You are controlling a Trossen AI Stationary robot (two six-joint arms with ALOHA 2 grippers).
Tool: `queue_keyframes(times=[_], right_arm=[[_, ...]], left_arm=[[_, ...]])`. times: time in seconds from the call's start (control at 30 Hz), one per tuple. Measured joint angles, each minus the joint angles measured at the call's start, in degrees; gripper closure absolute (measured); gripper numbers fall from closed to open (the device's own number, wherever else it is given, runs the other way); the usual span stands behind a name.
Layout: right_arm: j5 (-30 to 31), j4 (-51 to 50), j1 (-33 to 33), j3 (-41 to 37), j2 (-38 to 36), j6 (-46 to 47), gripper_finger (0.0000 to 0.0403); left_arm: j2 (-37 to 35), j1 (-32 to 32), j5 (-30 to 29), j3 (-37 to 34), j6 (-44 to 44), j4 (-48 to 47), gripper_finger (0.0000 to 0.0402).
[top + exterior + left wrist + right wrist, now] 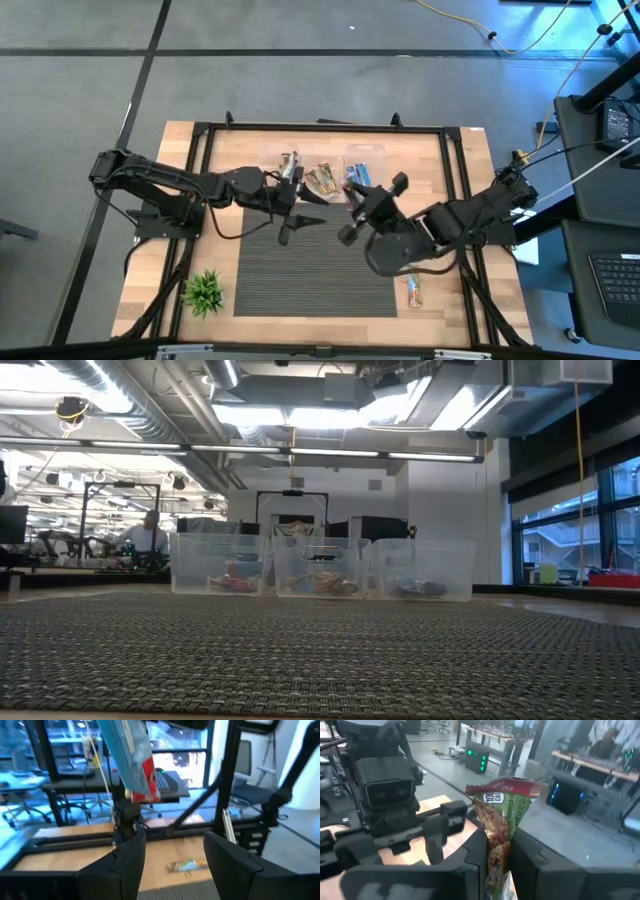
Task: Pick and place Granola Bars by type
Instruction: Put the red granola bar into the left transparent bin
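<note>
Right pincer [497, 855]: clenched on one granola bar [502, 815] with a green-and-red wrapper; the bar stands up from between the two dark fingers. In the high view this pincer [352, 196] hangs over the middle of the table, just in front of the row of bins.

Left pincer [172, 865]: released, fingers spread, nothing between them. In the high view it [293, 200] sits left of the right pincer, also just in front of the bins.

Bar seen from the left wrist: one blue-and-red wrapped bar [131, 757] held up in the air by the other arm.

Loose bars on the table: one, a multicoloured bar [414, 291] lying on the wood near the front right corner, beside the dark mat [310, 275]; the left wrist view shows it too [187, 865].

Bins: three clear plastic bins [322, 566] in a row by the table's far edge, each with wrapped bars inside; the count inside each cannot be told.

Table [180, 190]: one, wood-topped, with a black frame around it.

Plant: one small green plant [204, 291] near the front left corner.

Person: one, far off in the room [148, 536].
</note>
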Motion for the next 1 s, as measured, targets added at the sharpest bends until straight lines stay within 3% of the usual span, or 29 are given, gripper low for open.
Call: queue_keyframes(times=[0.1, 0.23, 0.37, 0.6, 0.83, 1.0], right_arm=[[-1.96, 9.13, -1.16, -0.07, 0.89, -10.34, 0.0335], [-10.18, 19.81, -2.64, -0.07, 1.06, -20.76, 0.0337], [-18.56, 26.14, -4.44, -0.07, 1.05, -26.17, 0.0333], [-26.15, 29.54, -6.58, -0.09, 1.65, -28.90, 0.0337], [-26.87, 30.32, -6.74, -0.09, 2.69, -29.08, 0.0333], [-26.62, 30.73, -6.76, -0.07, 3.22, -30.07, 0.0332]], left_arm=[[0.00, -0.46, -1.17, 0.00, -0.59, 0.58, 0.0206], [0.02, -0.44, -1.15, 0.00, -4.09, 0.32, 0.0206], [0.04, -0.44, -1.15, 0.00, -4.62, 0.08, 0.0206], [0.04, -0.44, -1.11, 0.00, -6.63, 0.45, 0.0206], [0.02, -0.84, -0.83, 0.00, -7.54, 4.30, 0.0208], [-0.52, -0.99, 3.59, -0.04, -6.47, 7.00, 0.0210]])
